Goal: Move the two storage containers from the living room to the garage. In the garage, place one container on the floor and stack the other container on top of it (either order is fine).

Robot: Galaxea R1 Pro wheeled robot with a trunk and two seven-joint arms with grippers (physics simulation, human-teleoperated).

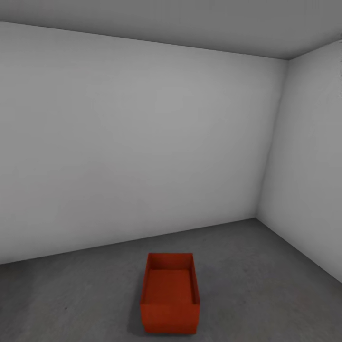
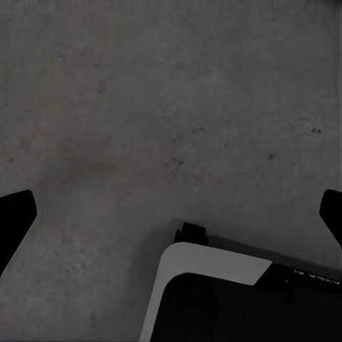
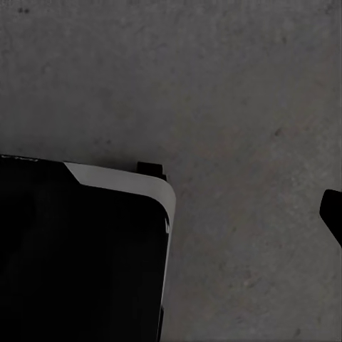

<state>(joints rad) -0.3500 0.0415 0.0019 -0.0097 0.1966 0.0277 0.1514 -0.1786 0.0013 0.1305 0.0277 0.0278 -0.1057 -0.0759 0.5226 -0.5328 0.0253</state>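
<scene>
Closest to the camera in the left wrist view, the two dark fingertips [image 2: 16, 217] of the left gripper [image 2: 171, 217] stand at the opposite edges of the picture, spread wide, with nothing between them and touching nothing. Below them is the mottled dark grey concrete floor [image 2: 171, 92], and a corner of the robot's base [image 2: 214, 299], black with a white rim, comes into the picture. In the right wrist view one dark fingertip [image 3: 333, 214] of the right gripper shows at the edge; the other finger is lost against the robot's black base, so I cannot tell how far this gripper is open. It touches nothing visible. In the head view, one orange-red storage container [image 1: 169, 294] stands upright on the floor, near the robot and well apart from the walls. Behind it rise the plain white-grey walls [image 1: 142, 142] of the garage, which meet in a corner at the right, under a grey ceiling [image 1: 190, 21].
</scene>
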